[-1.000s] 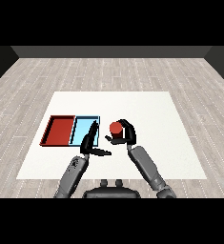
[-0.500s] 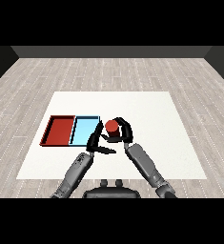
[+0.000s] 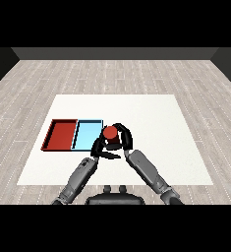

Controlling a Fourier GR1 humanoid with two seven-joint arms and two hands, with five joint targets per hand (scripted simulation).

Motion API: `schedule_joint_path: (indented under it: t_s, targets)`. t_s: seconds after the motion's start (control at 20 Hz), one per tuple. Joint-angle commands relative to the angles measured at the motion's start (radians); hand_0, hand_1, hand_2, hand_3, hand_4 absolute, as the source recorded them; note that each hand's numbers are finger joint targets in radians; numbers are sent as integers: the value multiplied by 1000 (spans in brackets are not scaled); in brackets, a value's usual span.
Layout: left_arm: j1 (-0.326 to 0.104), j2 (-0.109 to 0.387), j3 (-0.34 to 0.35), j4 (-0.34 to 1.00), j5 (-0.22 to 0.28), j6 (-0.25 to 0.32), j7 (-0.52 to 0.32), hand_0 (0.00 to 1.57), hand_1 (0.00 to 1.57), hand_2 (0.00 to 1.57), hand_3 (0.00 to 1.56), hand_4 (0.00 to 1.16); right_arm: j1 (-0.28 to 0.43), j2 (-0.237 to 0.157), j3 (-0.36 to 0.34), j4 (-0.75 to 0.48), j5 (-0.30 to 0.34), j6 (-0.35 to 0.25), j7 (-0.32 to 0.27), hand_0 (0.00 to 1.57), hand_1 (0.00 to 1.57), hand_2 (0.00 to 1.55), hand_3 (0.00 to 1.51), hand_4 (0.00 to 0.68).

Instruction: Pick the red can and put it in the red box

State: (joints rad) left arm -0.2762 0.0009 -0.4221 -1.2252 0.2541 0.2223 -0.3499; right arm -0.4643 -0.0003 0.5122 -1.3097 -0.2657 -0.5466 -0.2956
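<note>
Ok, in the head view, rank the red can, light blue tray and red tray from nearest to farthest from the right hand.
1. red can: held in the right hand.
2. light blue tray: just left of the can.
3. red tray: farthest left.

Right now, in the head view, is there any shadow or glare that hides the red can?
Head view: lighting is even, with no glare on the white table. The red can shows a clear top; its lower part is hidden by the right hand and left hand, not by shadow. Both trays read clearly.
</note>
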Motion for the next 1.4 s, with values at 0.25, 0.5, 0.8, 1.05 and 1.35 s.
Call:
schedule_joint_path:
  t_s: [0.25, 0.5, 0.8, 1.05, 1.35]
  targets:
    - [-85, -1, -72, 42, 45, 50, -3, 0, 0, 0, 0, 0, -74, 0, 136, 37, -117, -110, -34, 1494, 1494, 1447, 1378, 617]
    - [-37, 12, -24, -35, 20, 21, 24, 0, 0, 0, 0, 0, 2, 0, 122, 33, -85, -43, -79, 1482, 1482, 1455, 1375, 620]
    - [-101, -1, -69, 47, 35, 154, 10, 0, 0, 0, 0, 431, -50, 0, 166, 55, -106, -89, -64, 1467, 1467, 1450, 1366, 630]
    - [-56, -1, -55, 44, 89, 266, 14, 1571, 1571, 1564, 1486, 988, -31, 0, 172, -11, -80, -90, -14, 1479, 1479, 1455, 1367, 632]
    - [-106, -1, -106, 18, 33, 406, 118, 1550, 1550, 1505, 1410, 912, -70, 0, 172, 20, -107, -98, -26, 1535, 1535, 1459, 1376, 606]
